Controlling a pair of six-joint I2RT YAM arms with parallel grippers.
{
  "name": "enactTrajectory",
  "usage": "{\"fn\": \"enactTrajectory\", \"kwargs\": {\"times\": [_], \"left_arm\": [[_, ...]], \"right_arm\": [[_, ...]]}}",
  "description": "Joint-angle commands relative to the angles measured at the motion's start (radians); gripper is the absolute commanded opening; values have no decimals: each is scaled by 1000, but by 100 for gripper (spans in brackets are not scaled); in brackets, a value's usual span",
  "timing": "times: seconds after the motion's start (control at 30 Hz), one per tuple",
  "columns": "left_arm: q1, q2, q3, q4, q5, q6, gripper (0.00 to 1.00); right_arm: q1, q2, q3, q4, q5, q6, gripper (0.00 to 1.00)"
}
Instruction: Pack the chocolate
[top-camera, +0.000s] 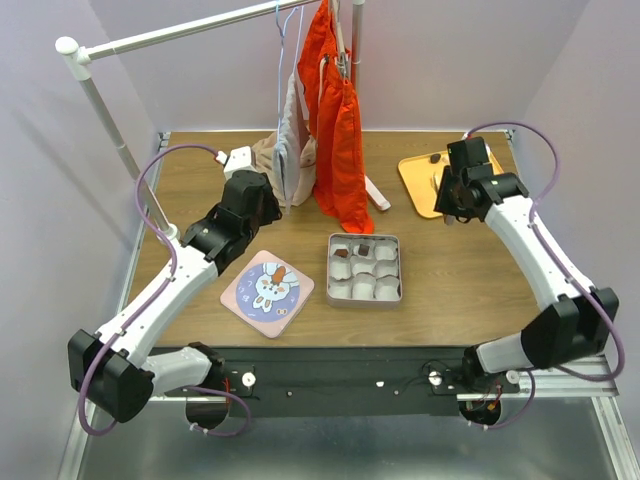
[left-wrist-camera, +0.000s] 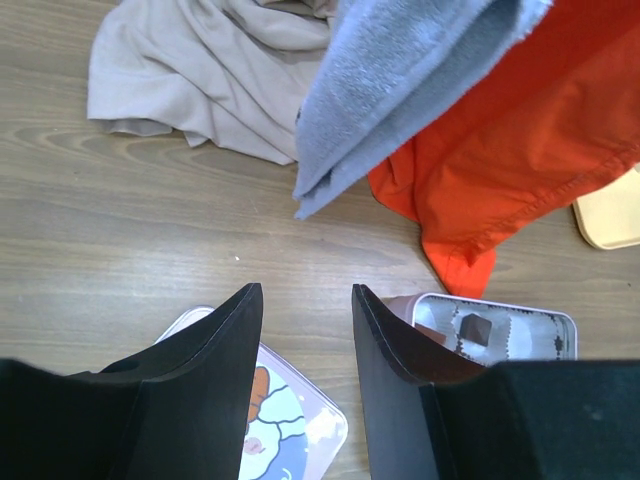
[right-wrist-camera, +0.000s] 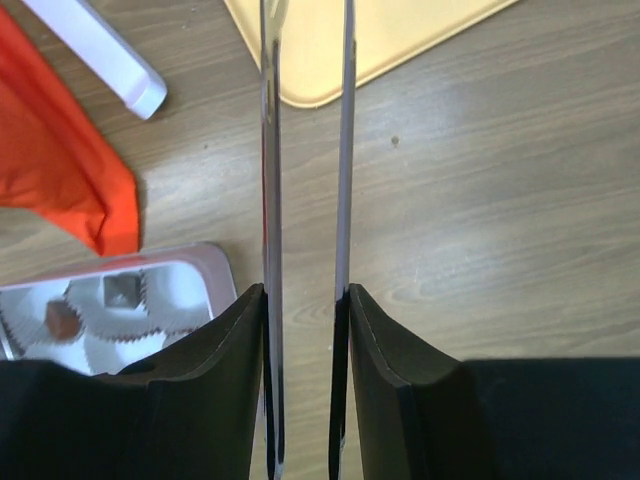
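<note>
The right end effector (right-wrist-camera: 307, 295) is clamped on tweezers (right-wrist-camera: 270, 150), likely to pick chocolate (top-camera: 434, 157) cleanly off the yellow tray (top-camera: 415, 180) at far right. Other pieces already sit in the central tin (top-camera: 329, 270). The left end effector (left-wrist-camera: 305, 295) hangs open and empty above the lid (top-camera: 267, 293).

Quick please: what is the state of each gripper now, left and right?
Left gripper: open, nothing between its fingers.
Right gripper: closed on metal tweezers, one finger on each blade.
</note>
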Motion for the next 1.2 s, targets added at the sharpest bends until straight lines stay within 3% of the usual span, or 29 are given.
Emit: {"fn": "enactTrajectory", "kwargs": {"times": [0.0,0.93,1.1,1.17], "left_arm": [[22,4,-8,4,3,27,50],[45,40,-1,19,14,32,50],[45,44,-3,23,31,29,50],[45,43,-4,19,29,27,50]], "right_arm": [[-24,83,-6,127,-2,-53,46],[-119,304,46,247,-57,-150,47],[-121,305,66,250,-88,-145,41],[-121,299,68,248,-94,-145,34]]}}
